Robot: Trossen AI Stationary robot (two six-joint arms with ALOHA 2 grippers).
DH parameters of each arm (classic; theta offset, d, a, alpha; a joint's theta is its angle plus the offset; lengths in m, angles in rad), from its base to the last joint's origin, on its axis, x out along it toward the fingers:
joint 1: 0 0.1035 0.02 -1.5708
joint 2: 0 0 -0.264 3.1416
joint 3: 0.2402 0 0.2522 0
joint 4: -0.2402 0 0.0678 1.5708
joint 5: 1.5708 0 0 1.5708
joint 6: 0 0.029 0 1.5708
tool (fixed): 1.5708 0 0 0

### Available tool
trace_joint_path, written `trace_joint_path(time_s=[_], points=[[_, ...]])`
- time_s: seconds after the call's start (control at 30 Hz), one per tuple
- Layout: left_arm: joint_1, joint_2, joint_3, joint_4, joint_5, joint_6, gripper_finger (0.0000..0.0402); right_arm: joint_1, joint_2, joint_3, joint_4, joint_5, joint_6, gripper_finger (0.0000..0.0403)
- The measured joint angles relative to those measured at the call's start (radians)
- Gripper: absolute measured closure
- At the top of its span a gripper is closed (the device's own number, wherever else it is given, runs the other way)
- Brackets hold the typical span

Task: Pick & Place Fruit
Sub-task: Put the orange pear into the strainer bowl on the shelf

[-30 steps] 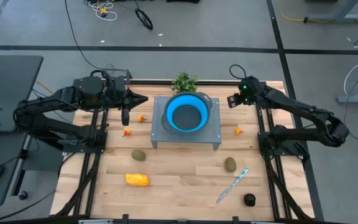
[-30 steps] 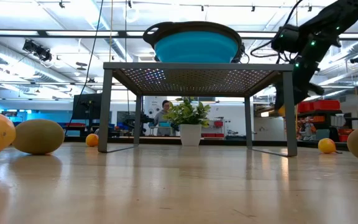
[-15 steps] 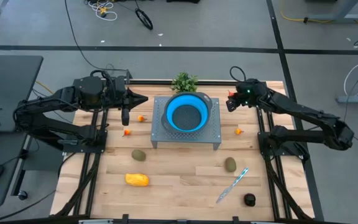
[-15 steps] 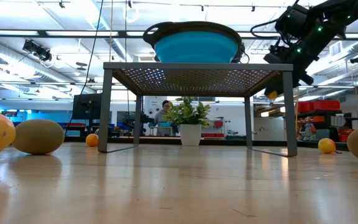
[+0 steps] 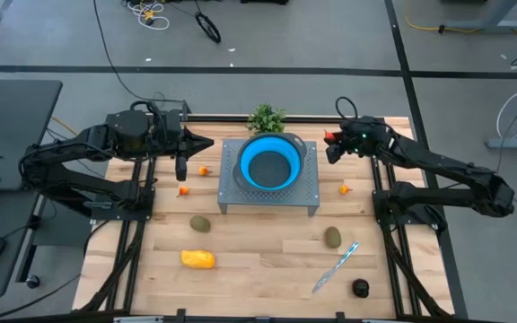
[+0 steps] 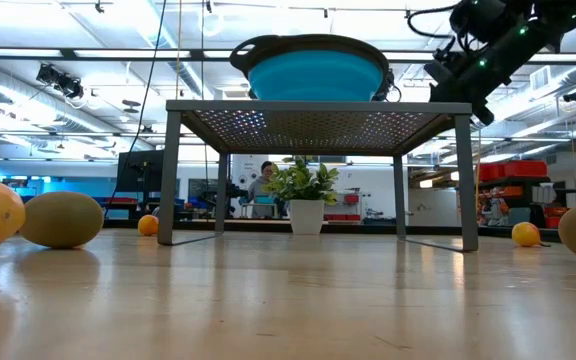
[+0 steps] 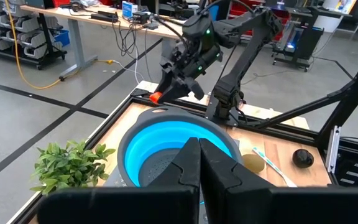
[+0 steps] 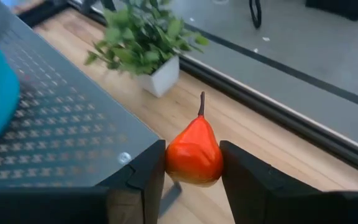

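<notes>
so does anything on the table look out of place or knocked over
Nothing is tipped or spilled. The blue bowl sits squarely on the metal stand and the plant is upright. The one odd item is the knife, lying at a slant among the fruit. The right gripper holds a small orange pear.

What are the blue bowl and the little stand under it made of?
The blue bowl looks like soft matte silicone or plastic with a dark rim, though I can't be sure. The stand looks like grey painted metal: its top is a perforated sheet on thin straight legs.
</notes>
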Motion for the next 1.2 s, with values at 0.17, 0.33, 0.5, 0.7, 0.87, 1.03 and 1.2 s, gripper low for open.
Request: trace_joint_path(time_s=[0.17,0.33,0.5,0.7,0.87,1.03,1.2], points=[[0.0,0.0,0.0,0.0,0.0,0.001,0.04,0.017,-0.028,0.0,0.055,-0.001,0.0,0.0254],[0.0,0.0,0.0,0.0,0.0,0.003,0.0401,0.036,-0.044,0.0,0.139,-0.003,-0.002,0.0254],[0.0,0.0,0.0,0.0,0.0,0.003,0.0401,0.048,-0.041,0.027,0.186,-0.002,-0.011,0.0254],[0.0,0.0,0.0,0.0,0.0,0.003,0.04,0.049,-0.04,0.102,0.187,-0.021,-0.015,0.0254],[0.0,0.0,0.0,0.0,0.0,0.003,0.04,0.049,-0.04,0.15,0.188,-0.05,-0.016,0.0254],[0.0,0.001,0.0,0.0,0.0,0.002,0.04,0.066,-0.04,0.165,0.188,-0.05,-0.027,0.0254],[0.0,0.001,0.0,0.0,0.0,0.002,0.04,0.081,-0.04,0.165,0.187,-0.05,-0.034,0.0254]])
